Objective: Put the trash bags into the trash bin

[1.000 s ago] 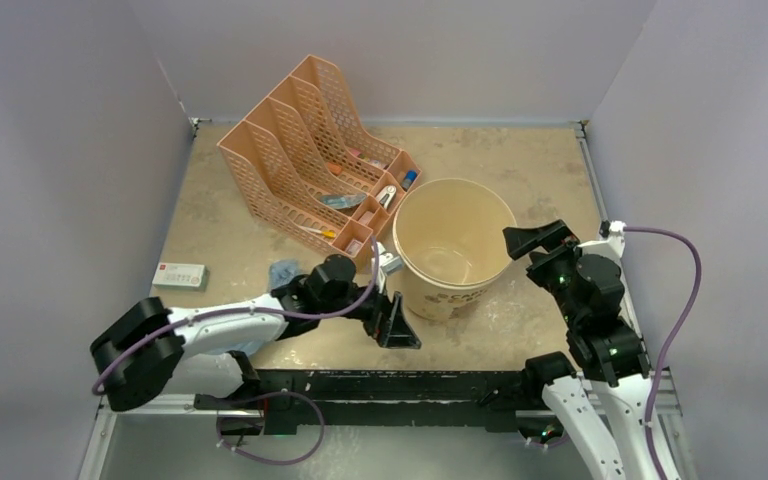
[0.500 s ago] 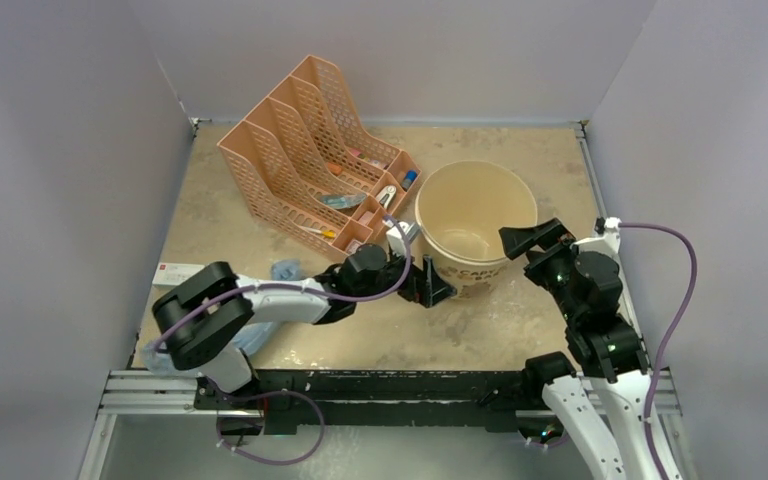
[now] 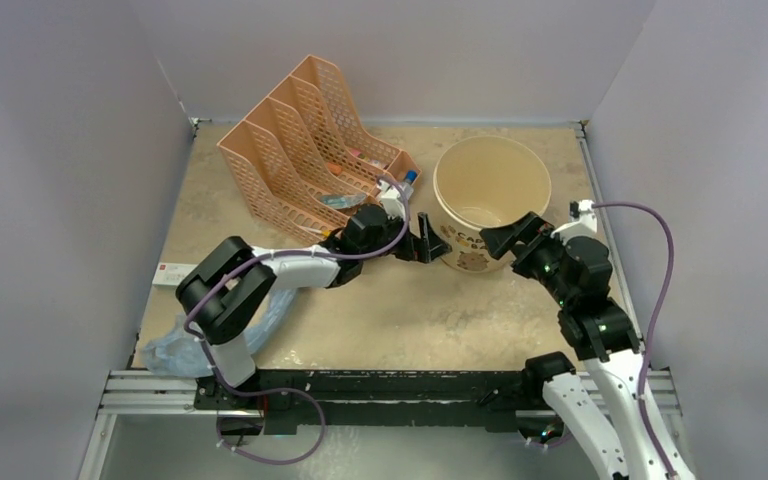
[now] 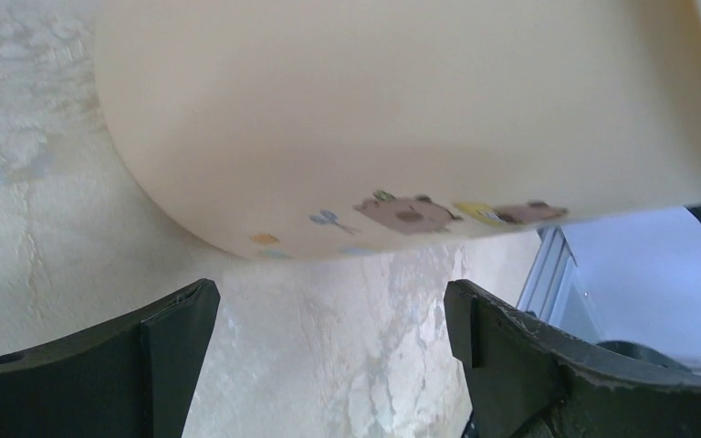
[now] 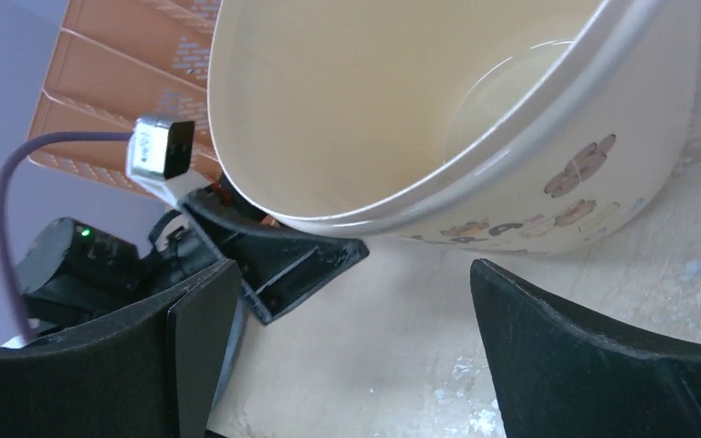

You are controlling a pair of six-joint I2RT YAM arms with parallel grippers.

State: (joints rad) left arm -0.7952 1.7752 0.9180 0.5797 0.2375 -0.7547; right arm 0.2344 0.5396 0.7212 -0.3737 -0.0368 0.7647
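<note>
The trash bag (image 3: pixel 172 347) lay crumpled at the near left corner of the table (image 3: pixel 410 320), beside the left arm's base, with nothing gripping it. The trash bin (image 3: pixel 490 175) stood far right, well apart from it, and its inside looked empty, so the task seemed barely begun. The left gripper (image 3: pixel 430 243), fingers apart and empty, sat just beside the bin's near left wall. The right gripper (image 3: pixel 505 236), likewise spread and empty, hovered at its near right side. Fetching the bag and dropping it in all remained.
</note>
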